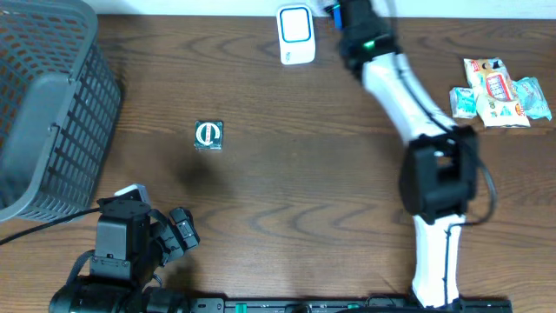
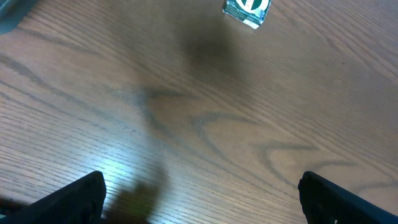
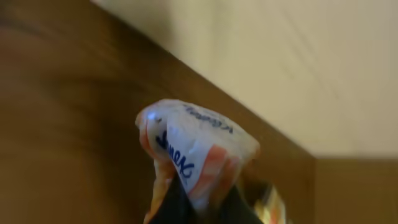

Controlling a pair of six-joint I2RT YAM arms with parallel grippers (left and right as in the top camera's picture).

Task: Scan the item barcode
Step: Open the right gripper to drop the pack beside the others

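Note:
My right gripper (image 1: 335,10) is at the table's far edge, just right of the white barcode scanner (image 1: 295,35). In the right wrist view it (image 3: 202,202) is shut on a white and orange packet (image 3: 196,146) with blue lettering, which sticks up from the jaws; its barcode does not show. From overhead only a blue scrap of the packet shows at the gripper. My left gripper (image 1: 182,230) hangs above the table at the front left, open with nothing between its fingers (image 2: 74,199). A small green and white box (image 1: 208,135) lies ahead of it, also at the top of the left wrist view (image 2: 247,9).
A grey mesh basket (image 1: 52,104) fills the far left. A pile of packets (image 1: 499,91) lies at the right edge. The right arm (image 1: 417,113) stretches diagonally across the right half of the table.

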